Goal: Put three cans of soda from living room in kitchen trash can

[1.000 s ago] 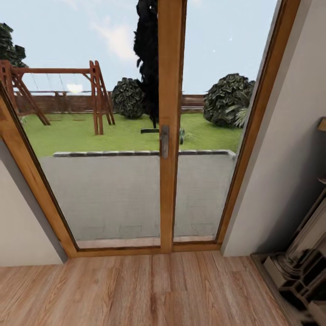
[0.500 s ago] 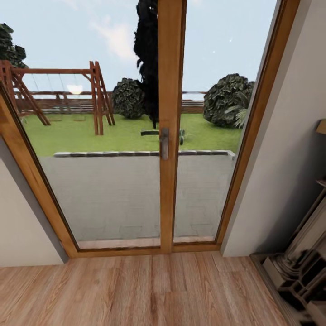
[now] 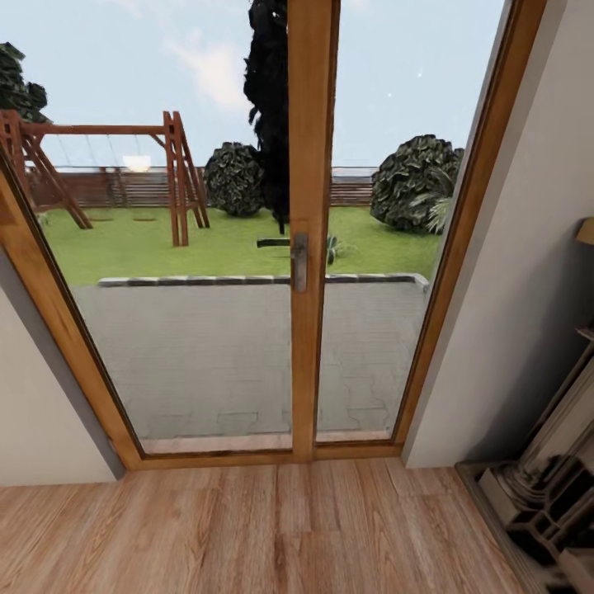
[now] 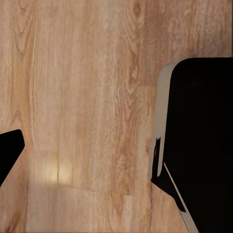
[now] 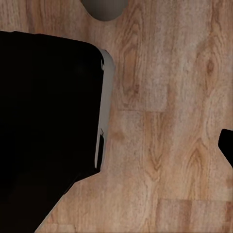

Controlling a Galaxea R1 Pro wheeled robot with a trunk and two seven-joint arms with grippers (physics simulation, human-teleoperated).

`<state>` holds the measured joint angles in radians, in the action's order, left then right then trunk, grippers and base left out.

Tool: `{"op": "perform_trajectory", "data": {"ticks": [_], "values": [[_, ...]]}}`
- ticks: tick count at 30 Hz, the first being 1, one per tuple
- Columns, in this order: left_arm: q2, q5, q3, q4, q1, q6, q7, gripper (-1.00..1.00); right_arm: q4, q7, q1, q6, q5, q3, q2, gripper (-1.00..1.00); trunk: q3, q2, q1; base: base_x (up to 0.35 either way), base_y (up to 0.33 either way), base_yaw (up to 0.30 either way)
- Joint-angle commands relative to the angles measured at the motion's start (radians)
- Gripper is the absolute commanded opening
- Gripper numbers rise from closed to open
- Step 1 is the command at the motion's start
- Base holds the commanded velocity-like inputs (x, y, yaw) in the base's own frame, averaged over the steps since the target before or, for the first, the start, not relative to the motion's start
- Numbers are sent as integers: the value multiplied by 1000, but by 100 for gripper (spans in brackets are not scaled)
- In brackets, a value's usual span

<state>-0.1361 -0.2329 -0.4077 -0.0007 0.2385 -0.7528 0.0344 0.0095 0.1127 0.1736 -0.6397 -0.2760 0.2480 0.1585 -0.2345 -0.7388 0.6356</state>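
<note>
Glass door (image 3: 312,247) faces a garden over wood floor (image 3: 247,528); whether either tool is apart or together cannot be told.

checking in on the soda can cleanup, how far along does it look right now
Progress cannot be judged from this moment. The head view faces a wooden-framed glass patio door with a grey metal handle, a green lawn and wooden swing set outside. Both wrist views look down on the light wood plank floor beside the robot's dark base. These pictures would fit a robot on its way either before a pickup or after a drop.
</note>
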Motion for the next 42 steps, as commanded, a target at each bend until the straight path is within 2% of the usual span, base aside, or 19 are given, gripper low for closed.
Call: {"op": "perform_trajectory", "data": {"ticks": [1,42], "values": [[1,0,0,0,0,0,1,100,0,0,0,0,0,0,0,100,0,0,0,0,0,0],[7,1,0,-5,-11,0,2,100,-3,2,0,0,-2,-3,-13,100,0,0,0,0,0,0]]}}
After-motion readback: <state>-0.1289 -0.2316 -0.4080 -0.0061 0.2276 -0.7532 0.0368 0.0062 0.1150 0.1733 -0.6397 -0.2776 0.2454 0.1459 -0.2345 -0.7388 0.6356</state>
